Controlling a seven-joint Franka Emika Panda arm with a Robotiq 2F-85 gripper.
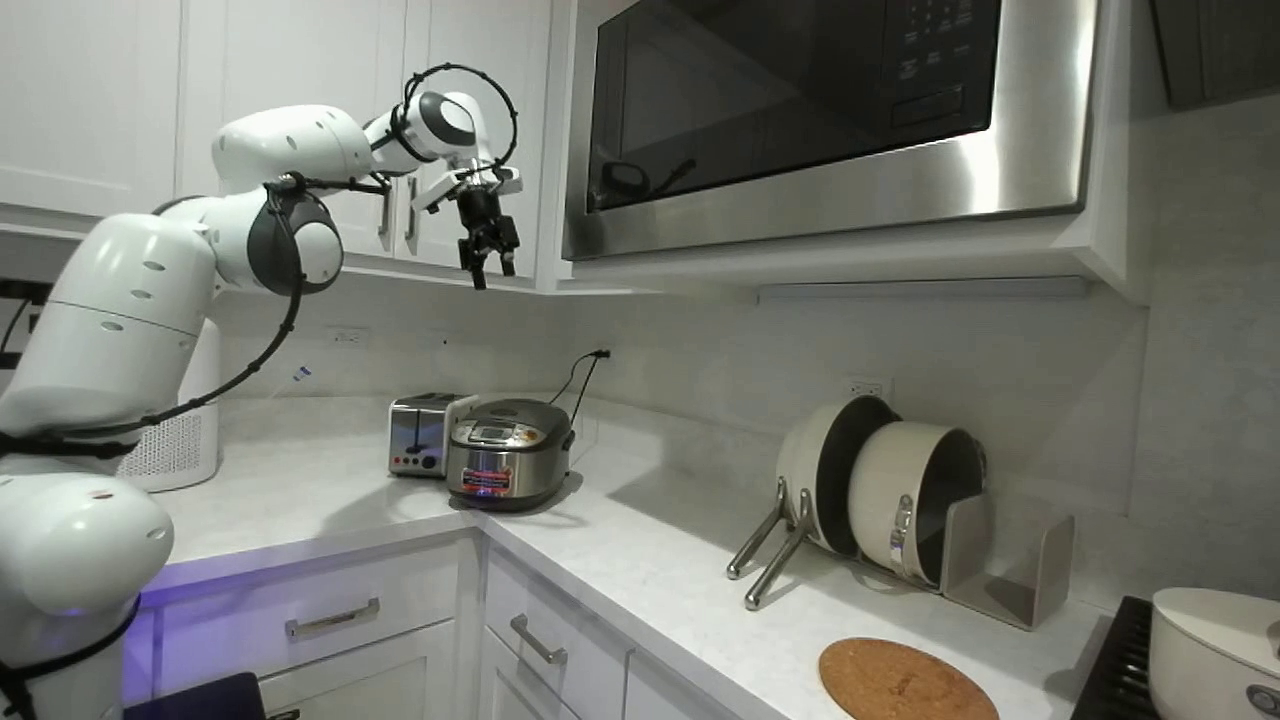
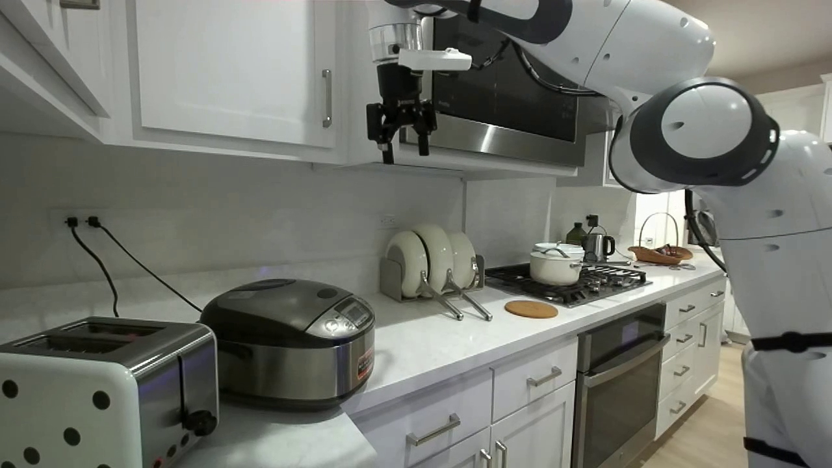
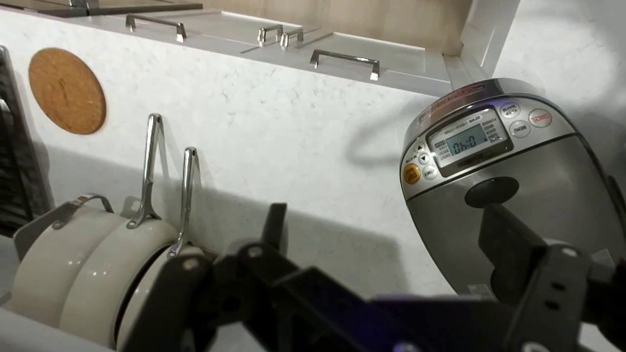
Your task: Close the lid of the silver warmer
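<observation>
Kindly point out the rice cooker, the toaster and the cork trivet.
Rice cooker (image 2: 289,367): in an exterior view, on its steel body.
Toaster (image 2: 120,416): in an exterior view, on its dotted side.
Cork trivet (image 3: 67,91): in the wrist view, on its top.

My gripper is hanging low in my view, black fingers standing well apart, white counter showing between the tips. One finger is hiding part of the silver warmer, off to the right. Warmer's lid is lying flush against the control panel; display is showing digits, upside down to me. Lower left: three cream pans are standing on edge, side by side, two long metal handles sticking out over the counter. Round brown mat is lying flat, near the black stove grate at the left edge. Metal drawer pulls are lining the top, wood floor showing past them.
</observation>
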